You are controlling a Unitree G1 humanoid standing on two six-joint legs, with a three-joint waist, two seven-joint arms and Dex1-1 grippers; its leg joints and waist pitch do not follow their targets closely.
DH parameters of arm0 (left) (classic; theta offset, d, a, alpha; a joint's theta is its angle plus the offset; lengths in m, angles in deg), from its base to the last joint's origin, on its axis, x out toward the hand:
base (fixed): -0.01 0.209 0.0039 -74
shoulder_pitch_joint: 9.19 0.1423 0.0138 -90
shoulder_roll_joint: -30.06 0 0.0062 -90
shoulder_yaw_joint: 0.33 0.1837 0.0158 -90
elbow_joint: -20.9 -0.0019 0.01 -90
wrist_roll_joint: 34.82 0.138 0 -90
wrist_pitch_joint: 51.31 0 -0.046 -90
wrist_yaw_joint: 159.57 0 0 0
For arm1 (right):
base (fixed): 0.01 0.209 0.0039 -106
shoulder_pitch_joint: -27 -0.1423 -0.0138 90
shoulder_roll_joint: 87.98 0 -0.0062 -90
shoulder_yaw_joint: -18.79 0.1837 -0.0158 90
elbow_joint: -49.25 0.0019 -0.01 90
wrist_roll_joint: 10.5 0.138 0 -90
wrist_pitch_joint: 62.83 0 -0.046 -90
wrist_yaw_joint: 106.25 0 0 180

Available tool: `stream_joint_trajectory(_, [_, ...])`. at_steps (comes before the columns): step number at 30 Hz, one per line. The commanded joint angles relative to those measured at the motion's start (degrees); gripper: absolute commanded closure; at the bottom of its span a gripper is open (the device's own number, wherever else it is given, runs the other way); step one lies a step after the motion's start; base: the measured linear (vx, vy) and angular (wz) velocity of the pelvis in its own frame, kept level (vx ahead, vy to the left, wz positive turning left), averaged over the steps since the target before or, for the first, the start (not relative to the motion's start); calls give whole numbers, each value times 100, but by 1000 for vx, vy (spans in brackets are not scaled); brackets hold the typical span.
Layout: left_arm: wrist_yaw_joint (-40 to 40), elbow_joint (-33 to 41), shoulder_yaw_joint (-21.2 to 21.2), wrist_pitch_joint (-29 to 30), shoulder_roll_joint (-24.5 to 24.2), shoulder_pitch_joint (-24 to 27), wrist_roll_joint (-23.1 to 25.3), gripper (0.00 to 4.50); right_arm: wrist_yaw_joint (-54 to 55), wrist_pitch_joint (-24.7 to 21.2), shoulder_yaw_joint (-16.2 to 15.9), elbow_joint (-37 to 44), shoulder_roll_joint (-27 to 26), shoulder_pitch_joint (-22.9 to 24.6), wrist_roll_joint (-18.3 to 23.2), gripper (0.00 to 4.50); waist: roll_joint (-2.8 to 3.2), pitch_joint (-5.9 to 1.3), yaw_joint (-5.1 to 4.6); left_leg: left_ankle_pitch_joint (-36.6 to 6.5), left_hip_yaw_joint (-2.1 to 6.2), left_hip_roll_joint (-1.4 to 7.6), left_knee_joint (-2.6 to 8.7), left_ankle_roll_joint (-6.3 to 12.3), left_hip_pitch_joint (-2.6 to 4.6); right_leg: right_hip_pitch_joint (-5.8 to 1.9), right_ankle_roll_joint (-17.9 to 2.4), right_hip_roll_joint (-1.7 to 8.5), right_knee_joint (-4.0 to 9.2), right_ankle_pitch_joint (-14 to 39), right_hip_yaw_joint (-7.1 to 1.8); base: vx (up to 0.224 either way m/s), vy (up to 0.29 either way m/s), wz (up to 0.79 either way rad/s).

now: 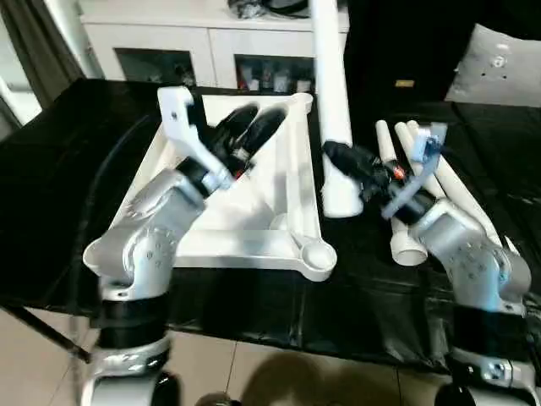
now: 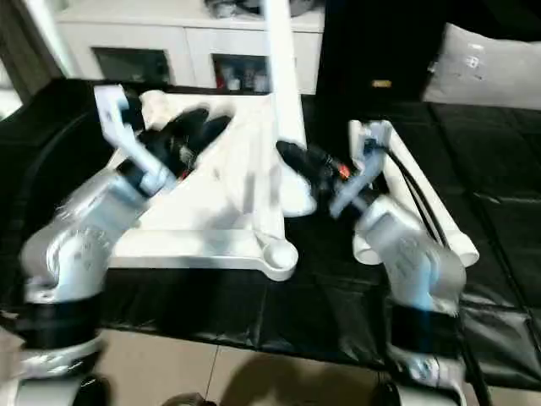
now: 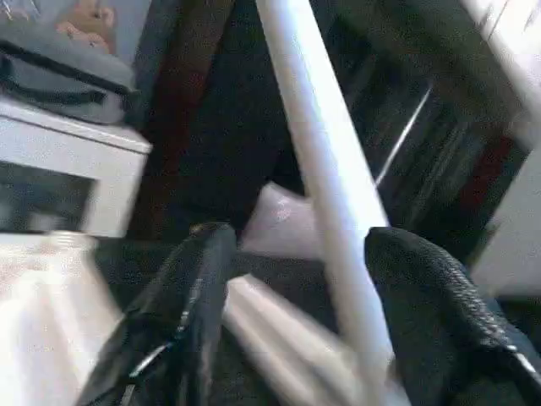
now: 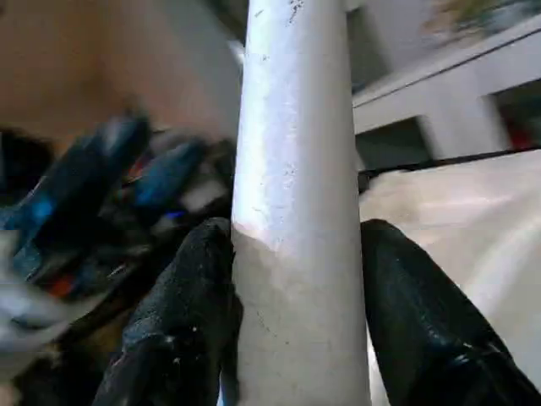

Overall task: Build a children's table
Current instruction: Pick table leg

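Observation:
The white tabletop (image 1: 254,249) lies upside down on the black-covered table, with a round corner socket (image 1: 319,254) at its near right corner. One white leg (image 1: 331,76) stands nearly upright, its lower end close beside the tabletop's right rim. My right gripper (image 1: 340,159) is shut on this leg low down, a black finger (image 4: 182,313) pressed on each side. My left gripper (image 1: 251,125) hovers over the tabletop's far part, left of the leg, open with nothing between its fingers (image 3: 182,304). More white legs (image 1: 399,199) lie on the table to the right.
A white cabinet (image 1: 211,38) stands behind the table. A grey cushion (image 1: 499,63) sits at the back right. The table's front edge (image 1: 279,338) runs just below the tabletop, with tiled floor beyond it.

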State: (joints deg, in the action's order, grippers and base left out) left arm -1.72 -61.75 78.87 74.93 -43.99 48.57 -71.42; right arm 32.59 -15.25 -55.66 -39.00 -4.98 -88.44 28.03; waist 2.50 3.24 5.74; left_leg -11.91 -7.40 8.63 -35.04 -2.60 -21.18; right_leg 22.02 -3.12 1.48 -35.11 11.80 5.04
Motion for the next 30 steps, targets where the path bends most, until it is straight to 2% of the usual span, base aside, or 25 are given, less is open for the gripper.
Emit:
stream_joint_trajectory(1, [171, -40, -96, 133, 90, -154, -330, 124, -231, -74, 19, 190, 61, 26, 247, 262, -137, -414, 39, 256, 48, 372, 286, 708, -53, -377, -617, 677, 474, 943, -367, 0, 0, 0])
stream_joint_trajectory(2, [188, -48, -102, 139, 122, -178, -362, 124, -259, -83, 19, 196, 66, 40, 273, 262, -135, -416, 50, 276, 53, 376, 289, 705, -48, -375, -594, 676, 468, 966, -364, 0, 0, 0])
stream_joint_trajectory(3, [223, -109, -60, 224, 265, -279, -390, 109, -382, -95, -28, 246, 89, 110, 365, 262, -163, -408, 65, 290, 55, 370, 296, 727, -47, -371, -505, 676, 487, 1047, -364, 0, 0, 0])
stream_joint_trajectory(4, [224, -131, -27, 265, 323, -309, -400, 109, -439, -78, -60, 273, 94, 141, 400, 262, -147, -404, 62, 280, 50, 366, 294, 720, -51, -371, -484, 677, 492, 1091, -363, 0, 0, 0])
stream_joint_trajectory(6, [234, -153, 43, 345, 400, -340, -384, 92, -468, -9, -118, 280, 92, 176, 408, 262, -156, -408, 73, 313, 49, 363, 294, 710, -52, -369, -402, 671, 507, 1126, -365, 0, 0, 0])
stream_joint_trajectory(7, [246, -139, 73, 396, 455, -335, -422, 85, -474, 11, -152, 291, 101, 192, 407, 262, -138, -414, 79, 356, 65, 376, 295, 702, -47, -365, -402, 670, 489, 1063, -363, 0, 0, 0])
stream_joint_trajectory(13, [448, -94, 183, 500, 617, -324, -629, 33, -402, 193, -374, 352, 172, 262, 131, 262, -157, -403, 93, 281, 62, 379, 301, 623, -53, -373, -419, 681, 501, 1091, -364, 0, 0, 0])
stream_joint_trajectory(15, [491, -121, 253, 455, 639, -337, -502, 13, -303, 294, -431, 351, 179, 255, 12, 262, -146, -397, 95, 254, 64, 380, 307, 611, -49, -369, -374, 681, 517, 1163, -365, 0, 0, 0])
stream_joint_trajectory(18, [569, -273, 601, -55, 567, -340, 261, 1, -48, 680, -643, 341, 170, 198, -420, 262, -146, -385, 86, 220, 73, 382, 317, 598, -46, -356, -252, 672, 537, 1243, -363, 0, 0, 0])
stream_joint_trajectory(19, [569, -273, 601, -55, 567, -340, 261, 0, -48, 680, -643, 341, 170, 198, -420, 262, -148, -383, 81, 211, 79, 384, 318, 595, -50, -352, -198, 668, 547, 1273, -363, 0, 0, 0])
stream_joint_trajectory(20, [731, -426, 752, -390, 545, -375, 678, 0, 123, 1113, -774, 263, 94, 155, -773, 262, -129, -401, 85, 210, 68, 371, 310, 567, -38, -369, -183, 680, 530, 1247, -369, 0, 0, 0])
stream_joint_trajectory(22, [1011, -605, 693, -537, 627, -448, 791, 0, 231, 1344, -838, 208, -10, 124, -913, 262, -129, -406, 74, 182, 75, 373, 311, 529, -46, -367, -145, 680, 526, 1149, -364, 0, 0, 0])
stream_joint_trajectory(23, [1114, -669, 654, -602, 675, -471, 798, 0, 314, 1457, -889, 180, -43, 112, -1029, 262, -125, -406, 72, 178, 81, 378, 314, 527, -46, -372, -175, 687, 519, 1102, -365, 0, 0, 0])
stream_joint_trajectory(25, [1256, -746, 630, -709, 733, -494, 823, 37, 511, 1666, -1015, 124, -107, 87, -1266, 262, -120, -410, 67, 220, 93, 404, 315, 531, -43, -369, -324, 696, 490, 902, -368, 0, 0, 0])
stream_joint_trajectory(26, [1342, -796, 628, -798, 786, -497, 904, 37, 518, 1755, -1134, 102, -140, 82, -1346, 262, -110, -415, 63, 231, 94, 407, 311, 544, -40, -366, -410, 700, 474, 793, -370, 0, 0, 0])
stream_joint_trajectory(30, [1523, -876, 565, -1036, 969, -481, 1012, 79, 537, 2159, -1371, -26, -210, 106, -1630, 262, -111, -410, 57, 130, 91, 409, 311, 595, -48, -376, -456, 716, 485, 841, -369, 0, 0, 0])
